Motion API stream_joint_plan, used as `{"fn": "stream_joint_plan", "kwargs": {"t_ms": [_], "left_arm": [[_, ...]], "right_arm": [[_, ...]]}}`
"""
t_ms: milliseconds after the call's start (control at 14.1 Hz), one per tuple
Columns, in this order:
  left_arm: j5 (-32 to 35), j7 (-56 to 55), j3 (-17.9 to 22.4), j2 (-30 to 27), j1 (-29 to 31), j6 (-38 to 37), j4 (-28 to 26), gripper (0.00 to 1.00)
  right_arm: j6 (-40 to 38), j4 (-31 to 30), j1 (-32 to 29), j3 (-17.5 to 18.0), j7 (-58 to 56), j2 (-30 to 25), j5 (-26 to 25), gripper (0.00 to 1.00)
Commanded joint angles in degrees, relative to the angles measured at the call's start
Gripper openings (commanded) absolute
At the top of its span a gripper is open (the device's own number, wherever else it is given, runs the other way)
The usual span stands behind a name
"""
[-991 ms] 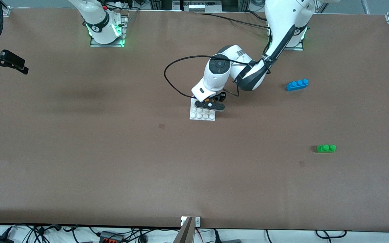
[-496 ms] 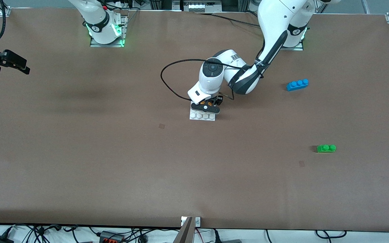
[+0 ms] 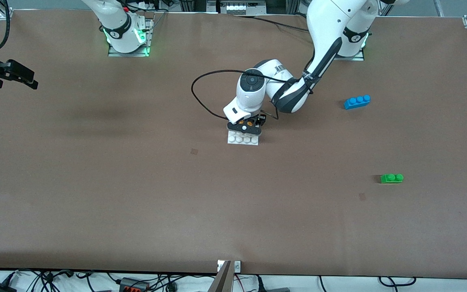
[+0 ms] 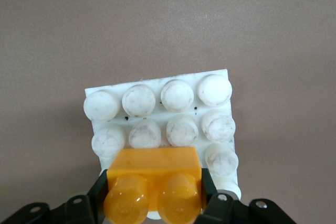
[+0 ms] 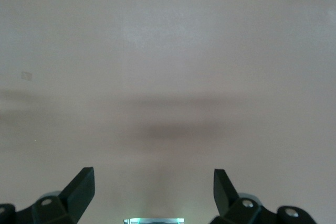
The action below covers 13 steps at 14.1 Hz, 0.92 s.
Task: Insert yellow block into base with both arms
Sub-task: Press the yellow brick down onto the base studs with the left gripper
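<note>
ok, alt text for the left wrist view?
The left claw is shut on the yellow block, studs facing the camera, holding it over one edge of the white studded base. The base lies flat on the brown table.

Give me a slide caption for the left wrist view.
Left gripper holds the yellow block over the white studded base.

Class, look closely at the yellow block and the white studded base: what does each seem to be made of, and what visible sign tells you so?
Yellow block: probably moulded plastic, smooth and slightly glossy; its rounded studs catch soft highlights and the colour is uniform.
Base: likely the same kind of hard plastic, duller white; its studs look scuffed and grey-smudged, with crisp moulded edges.
</note>
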Motion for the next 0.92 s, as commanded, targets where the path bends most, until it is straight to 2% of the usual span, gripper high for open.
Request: {"fn": "stream_joint_plan", "kwargs": {"t_ms": [0,850], "left_arm": [[1.55,-0.68,0.66,1.03,-0.86,-0.40,0.85,0.50],[3.04,-2.44,-0.13,0.59,-1.47,-3.74,0.32,0.50]], "right_arm": [[-0.36,1.23,0.15,0.20,0.05,0.44,0.50,1.00],[-0.45,1.23,0.41,0.20,0.05,0.36,0.50,1.00]]}}
